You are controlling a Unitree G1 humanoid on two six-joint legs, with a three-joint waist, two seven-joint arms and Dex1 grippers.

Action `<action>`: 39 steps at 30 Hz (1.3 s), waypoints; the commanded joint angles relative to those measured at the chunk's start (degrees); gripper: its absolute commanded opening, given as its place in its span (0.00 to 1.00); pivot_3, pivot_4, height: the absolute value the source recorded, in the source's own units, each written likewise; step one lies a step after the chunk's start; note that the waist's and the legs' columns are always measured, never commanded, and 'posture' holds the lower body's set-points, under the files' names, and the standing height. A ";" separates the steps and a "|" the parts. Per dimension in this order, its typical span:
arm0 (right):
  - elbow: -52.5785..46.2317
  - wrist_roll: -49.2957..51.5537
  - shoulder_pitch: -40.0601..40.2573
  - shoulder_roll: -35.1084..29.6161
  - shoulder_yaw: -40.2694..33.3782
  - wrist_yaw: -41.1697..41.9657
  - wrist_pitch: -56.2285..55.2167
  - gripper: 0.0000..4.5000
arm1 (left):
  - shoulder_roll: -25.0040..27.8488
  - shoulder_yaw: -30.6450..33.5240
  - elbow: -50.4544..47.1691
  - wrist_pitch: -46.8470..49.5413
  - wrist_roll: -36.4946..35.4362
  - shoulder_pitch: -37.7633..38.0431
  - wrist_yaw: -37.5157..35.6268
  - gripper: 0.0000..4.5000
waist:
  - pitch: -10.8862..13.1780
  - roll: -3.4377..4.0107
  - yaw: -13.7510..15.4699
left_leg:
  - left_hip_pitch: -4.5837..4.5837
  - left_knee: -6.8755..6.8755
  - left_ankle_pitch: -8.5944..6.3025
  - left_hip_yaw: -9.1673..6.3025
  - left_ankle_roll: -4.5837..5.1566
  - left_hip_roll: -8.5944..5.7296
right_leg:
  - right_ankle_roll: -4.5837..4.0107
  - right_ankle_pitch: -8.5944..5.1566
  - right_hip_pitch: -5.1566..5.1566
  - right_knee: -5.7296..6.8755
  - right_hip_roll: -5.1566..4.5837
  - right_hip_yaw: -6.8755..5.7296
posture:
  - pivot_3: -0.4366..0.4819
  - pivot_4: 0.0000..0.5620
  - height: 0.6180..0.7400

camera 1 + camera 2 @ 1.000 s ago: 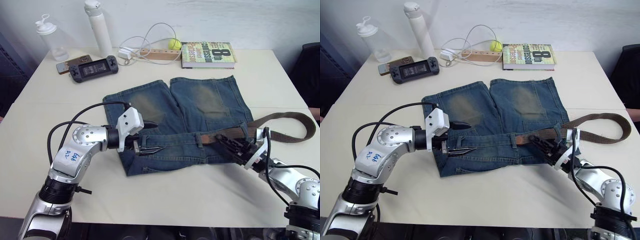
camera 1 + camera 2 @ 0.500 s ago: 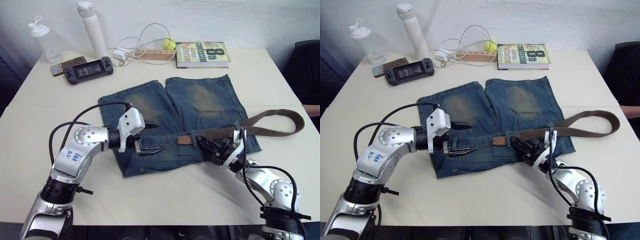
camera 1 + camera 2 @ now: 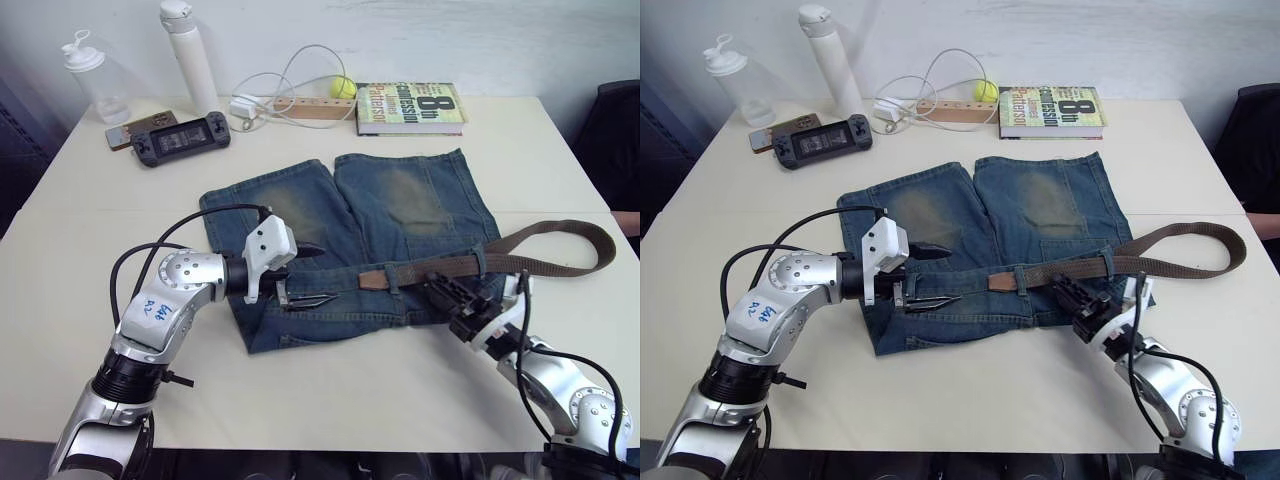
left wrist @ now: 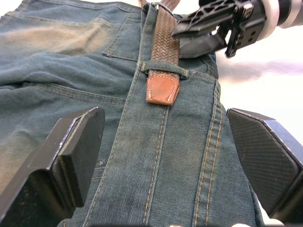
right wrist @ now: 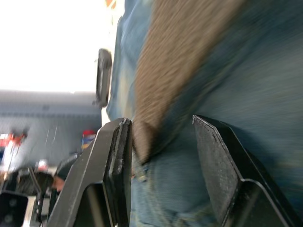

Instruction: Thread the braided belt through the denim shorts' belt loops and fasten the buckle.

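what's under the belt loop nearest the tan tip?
The braided belt passes under that belt loop; its tan tip pokes out past it. The stretch of strap beneath the loop is covered.

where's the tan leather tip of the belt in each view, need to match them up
Left eye view: the tan leather tip lies on the waistband near the middle of the denim shorts.
Right eye view: same place.
Left wrist view: upper middle, poking out of a belt loop.
Right wrist view: too blurred to tell.
Shared landmark: that belt loop, just behind the tip.
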 commanded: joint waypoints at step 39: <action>-23.01 -25.63 -0.03 -35.89 11.16 33.71 3.92 0.99 | 4.47 -2.56 2.68 -9.74 5.03 -1.23 -7.91 1.00 | 0.01 -0.05 0.05 | -0.28 0.01 0.15 0.15 0.00 0.01 | -0.02 -0.01 -0.42 0.13 0.07 0.12 | 0.48 0.27 0.96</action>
